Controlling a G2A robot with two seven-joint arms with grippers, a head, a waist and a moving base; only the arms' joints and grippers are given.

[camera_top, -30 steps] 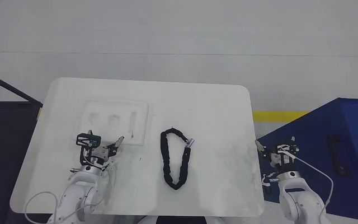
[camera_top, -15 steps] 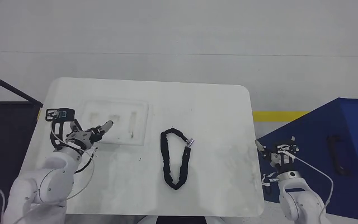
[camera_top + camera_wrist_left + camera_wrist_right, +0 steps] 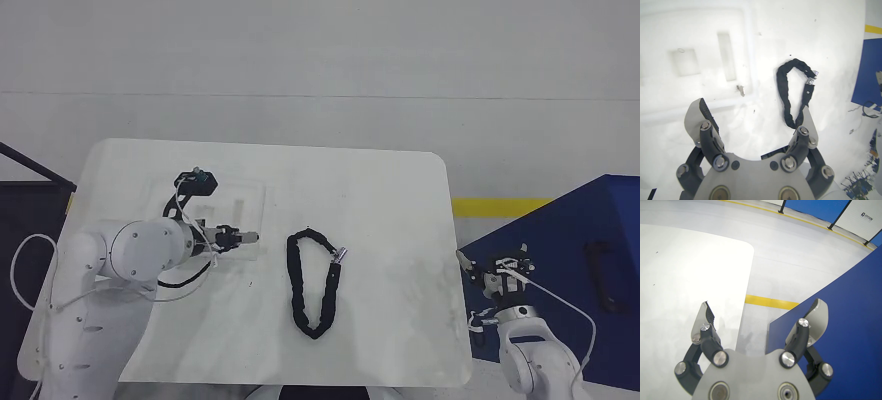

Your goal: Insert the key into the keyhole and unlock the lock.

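Note:
A black fabric-sleeved chain lock (image 3: 310,285) lies looped at the table's middle, its silver lock head (image 3: 340,255) on the right side of the loop. The left wrist view shows the chain lock (image 3: 787,94) and the lock head (image 3: 813,77) ahead of my left gripper (image 3: 755,111), which is open and holds nothing. A small grey metal piece (image 3: 741,90), seemingly the key, lies at the white foam tray's (image 3: 659,28) near corner beside a narrow slot. My left gripper (image 3: 238,237) hovers over the tray's right edge, left of the chain. My right gripper (image 3: 762,308) is open and holds nothing.
The white foam tray (image 3: 165,195) has several shallow recesses and sits at the table's left. My right gripper (image 3: 497,268) hangs at the table's (image 3: 400,200) right edge, beside a blue panel (image 3: 570,250). A yellow floor line (image 3: 770,301) runs beyond the edge.
The left arm has swung from the table's front left up and across the tray, ending over its right edge near the chain. The right arm has not moved.

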